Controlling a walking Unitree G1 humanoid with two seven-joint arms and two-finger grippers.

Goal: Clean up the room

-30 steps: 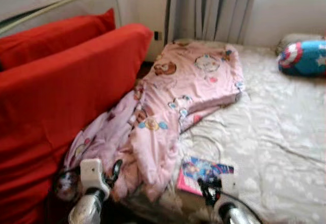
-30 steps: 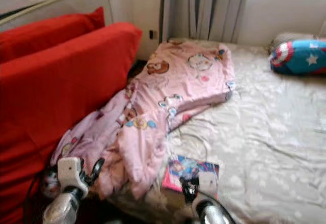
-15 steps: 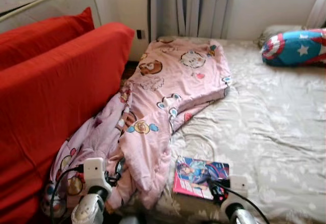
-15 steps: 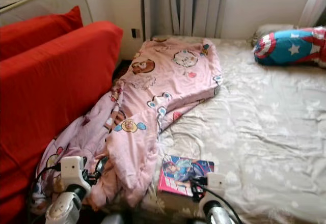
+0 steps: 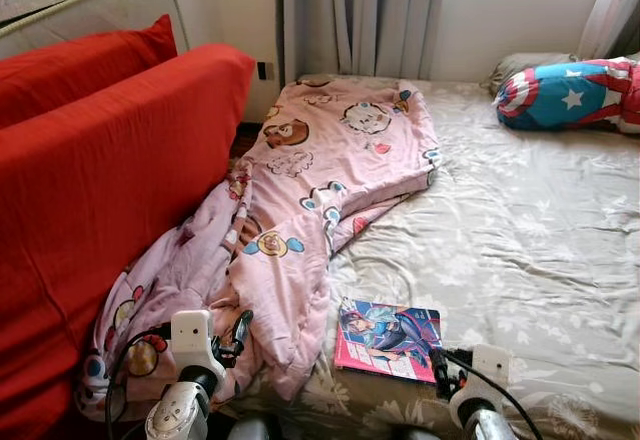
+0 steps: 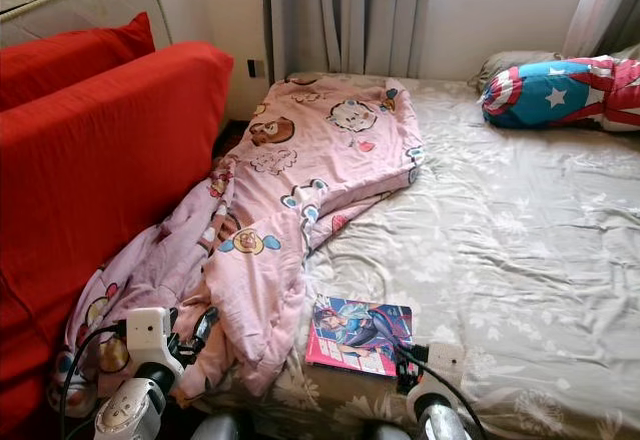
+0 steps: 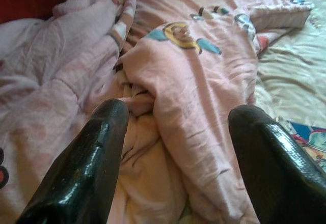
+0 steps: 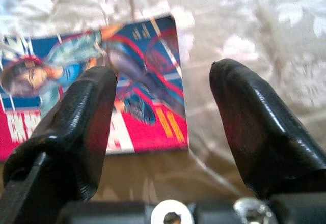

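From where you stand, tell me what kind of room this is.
Most likely a bedroom. A bed with a floral sheet takes up most of the view, a pink cartoon-print blanket lies rumpled across it, and a star-patterned pillow sits at its far end. A comic book lies near the bed's near edge.

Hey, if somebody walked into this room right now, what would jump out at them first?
Probably the rumpled pink cartoon-print quilt, spilling off the bed's left edge toward the big red sofa cushion. Next, the bright pink-and-blue comic book lying flat on the beige floral bedsheet near the front edge, with the open right claw just above it. A blue, red and white star-shield pillow sits at the far right corner.
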